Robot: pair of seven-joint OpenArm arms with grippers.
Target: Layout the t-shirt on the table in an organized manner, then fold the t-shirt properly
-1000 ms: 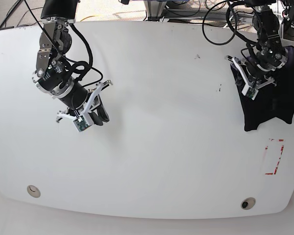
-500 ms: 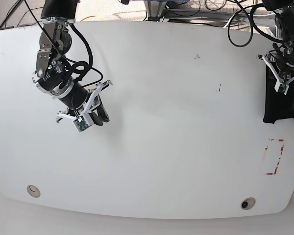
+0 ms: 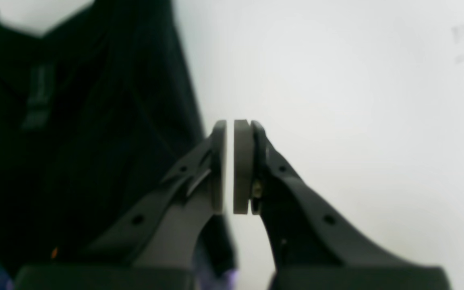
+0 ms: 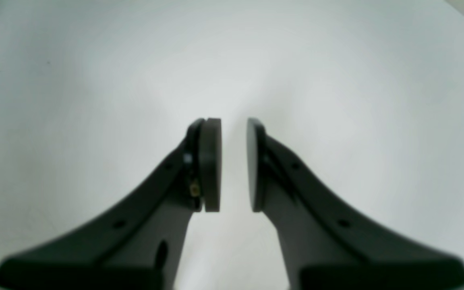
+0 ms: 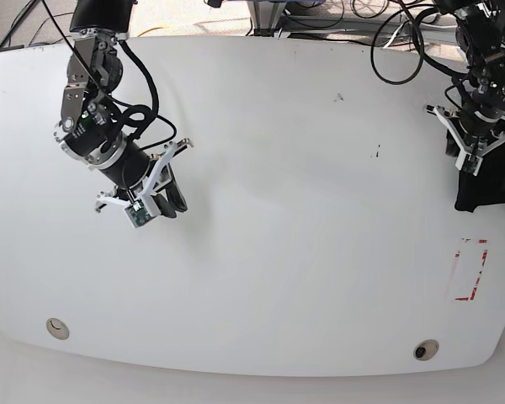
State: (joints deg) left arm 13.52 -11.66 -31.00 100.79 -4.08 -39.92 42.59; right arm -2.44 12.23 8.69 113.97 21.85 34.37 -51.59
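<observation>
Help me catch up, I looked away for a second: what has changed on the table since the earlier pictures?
The left gripper swung out to the table's far edge, then came partway back inward. The t-shirt slid outward and now partly hangs out of the base view. In the left wrist view the pads are nearly shut with no cloth between them. The right gripper stayed put over bare tabletop, slightly open.

1. Left gripper (image 5: 470,156) now slightly further in from the table (image 5: 278,278) edge than half a second ago, after swinging outward from its spot a second ago.
2. T-shirt (image 5: 488,189) dragged toward that edge: a second ago a broad dark patch on the white top, now only a narrow strip in the base view.
3. In the left wrist view, pads (image 3: 243,165) nearly together, nothing between, t-shirt (image 3: 75,141) lying beside.
</observation>
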